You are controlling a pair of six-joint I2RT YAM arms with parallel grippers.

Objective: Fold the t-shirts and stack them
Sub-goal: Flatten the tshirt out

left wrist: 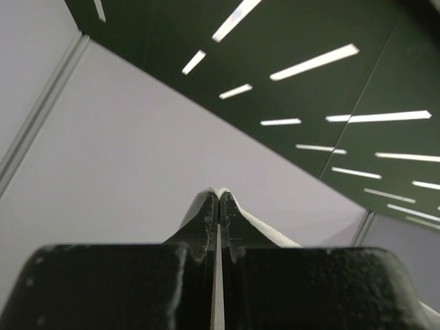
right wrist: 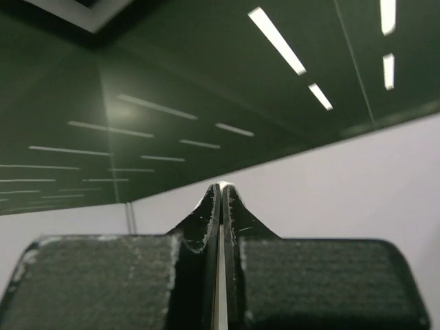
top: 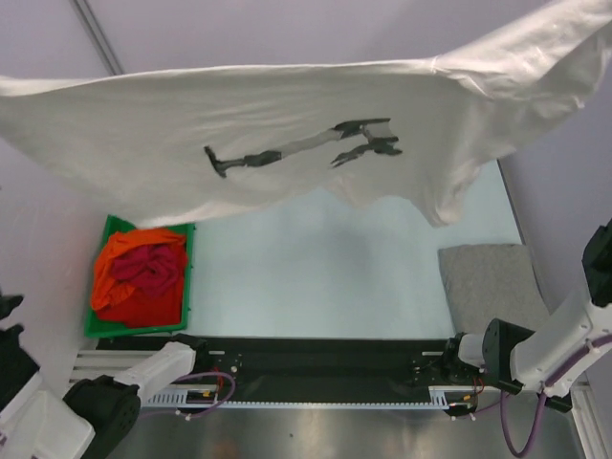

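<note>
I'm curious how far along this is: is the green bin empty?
No, the green bin holds a crumpled orange t-shirt and a dark red t-shirt.

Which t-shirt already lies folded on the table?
The grey t-shirt, a flat rectangle on the right. The white t-shirt hangs spread in the air; the orange t-shirt and the dark red t-shirt lie crumpled in the green bin.

On my feed I see a pale smooth desk [top: 316,277] carrying two things. A green rectangular plastic bin [top: 124,329] sits at its left edge. A folded grey fabric t-shirt [top: 492,282] lies flat, well to the right of that bin.
</note>
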